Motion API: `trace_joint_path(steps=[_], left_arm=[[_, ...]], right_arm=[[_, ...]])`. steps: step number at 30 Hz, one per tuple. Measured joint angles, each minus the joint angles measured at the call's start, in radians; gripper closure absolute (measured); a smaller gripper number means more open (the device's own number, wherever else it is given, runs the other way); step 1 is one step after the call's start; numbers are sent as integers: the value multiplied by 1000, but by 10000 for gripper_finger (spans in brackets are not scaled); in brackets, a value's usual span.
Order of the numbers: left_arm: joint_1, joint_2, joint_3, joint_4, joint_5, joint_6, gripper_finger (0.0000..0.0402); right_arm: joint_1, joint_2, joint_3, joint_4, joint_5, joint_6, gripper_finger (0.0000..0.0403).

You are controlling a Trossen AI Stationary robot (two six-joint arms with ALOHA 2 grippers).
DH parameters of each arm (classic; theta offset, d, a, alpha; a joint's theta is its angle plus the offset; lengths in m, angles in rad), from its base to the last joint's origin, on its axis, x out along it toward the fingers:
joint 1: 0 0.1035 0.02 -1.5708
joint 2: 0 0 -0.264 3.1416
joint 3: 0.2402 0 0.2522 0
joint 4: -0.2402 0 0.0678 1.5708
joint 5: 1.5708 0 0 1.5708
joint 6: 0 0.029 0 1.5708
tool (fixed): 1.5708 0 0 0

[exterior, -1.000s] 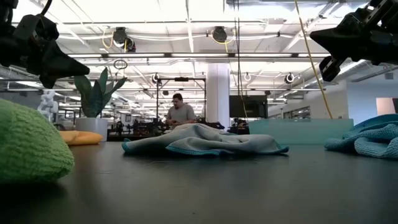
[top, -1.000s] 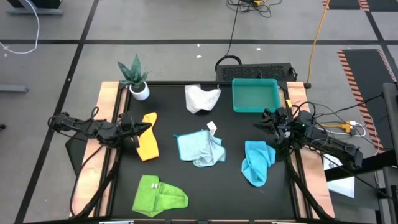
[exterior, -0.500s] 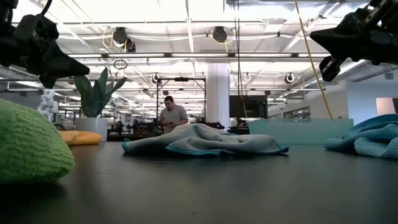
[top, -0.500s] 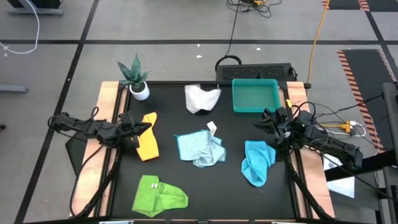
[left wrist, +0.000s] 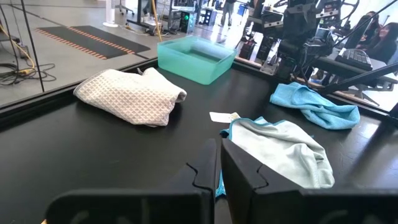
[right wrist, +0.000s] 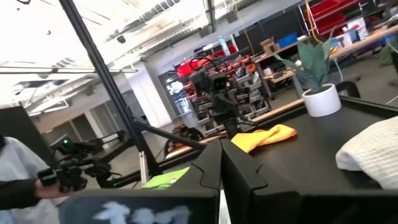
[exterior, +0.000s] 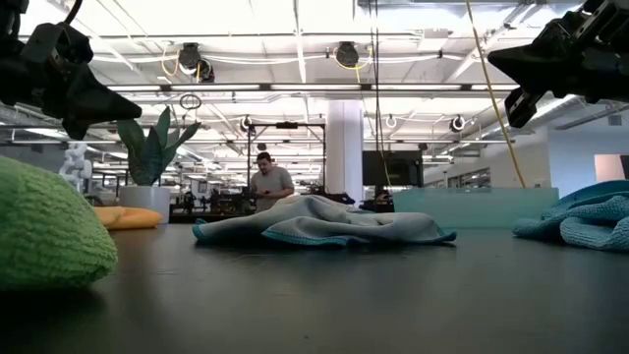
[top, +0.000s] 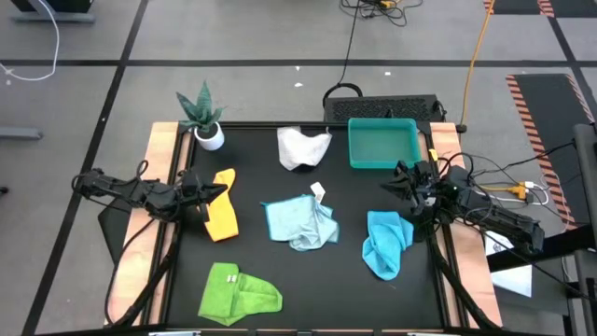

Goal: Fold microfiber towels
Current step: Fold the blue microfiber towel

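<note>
1. Five microfiber towels are spread, unfolded or loosely bunched, over the black table (top: 354,280).
2. The white-grey towel (top: 302,147) is crumpled near the far edge, just beside the teal tray (top: 382,143), which stands at the far right of the table.
3. The light blue towel (top: 300,222) is rumpled at the middle of the table, and a small white tag (top: 318,192) is seen at its far corner.
4. The turquoise blue towel (top: 384,242) is bunched toward the right side, near the right edge.
5. The yellow-orange towel (top: 222,205) is laid lengthwise on the left side, and the lime green towel (top: 239,293) is partly folded over itself at the near left.
6. A potted plant (top: 203,116) is placed at the far left corner.
7. The left gripper (top: 222,190) is held above the table at the left edge, right over the yellow-orange towel; in the left wrist view its fingers (left wrist: 202,171) are seen pressed together with nothing between them.
8. The right gripper (top: 392,183) is held at the right edge, between the tray and the turquoise blue towel; its fingers (right wrist: 233,168) are likewise closed on nothing.
9. In the low view a person (exterior: 267,182) is seen in the room far behind the table.
</note>
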Motion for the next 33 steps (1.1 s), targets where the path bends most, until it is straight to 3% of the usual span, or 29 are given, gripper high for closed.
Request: trace_joint_path(steps=[9,15,20,25,27,33], left_arm=[[0,0,0,70,-10,-19,378],[0,0,0,142,-35,-102,378],[0,3,0,153,52,-76,378],[0,5,0,222,171,-104,378],[0,5,0,261,174,-159,378],[1,62,0,374,160,-110,378]], right_arm=[[0,0,0,10,3,4,403],[0,0,0,54,124,157,403],[0,17,0,138,161,157,403],[5,93,5,259,162,156,403],[20,144,25,265,162,145,403],[95,345,122,278,161,53,403]])
